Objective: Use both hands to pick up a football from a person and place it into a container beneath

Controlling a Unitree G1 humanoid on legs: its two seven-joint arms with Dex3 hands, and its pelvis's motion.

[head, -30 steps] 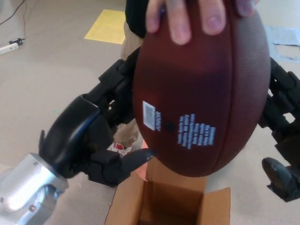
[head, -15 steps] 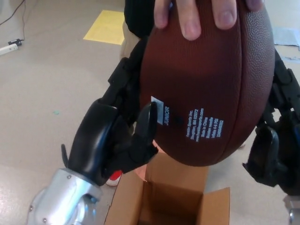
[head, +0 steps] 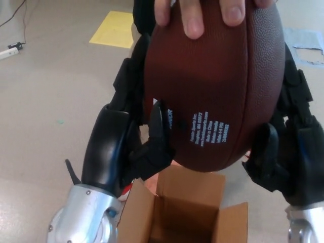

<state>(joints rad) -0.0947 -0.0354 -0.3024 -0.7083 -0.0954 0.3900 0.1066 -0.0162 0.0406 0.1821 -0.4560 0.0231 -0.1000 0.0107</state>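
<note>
Head view: my left robot hand [head: 132,147] and right robot hand [head: 283,152] have closed in and now clamp the football [head: 212,91] between them, above the open cardboard box [head: 177,212]. A person's hand [head: 202,12] still tops it. Brown, pebbled, printed; transfer nearly complete.

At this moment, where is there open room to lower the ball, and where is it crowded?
Free: the open cardboard box directly beneath, its inside showing nothing, and bare beige floor left of the left hand, toward the yellow sheet. Crowded: the brown leather football is hemmed by both black hands, right hand opposite, with a person's fingers on top.
</note>
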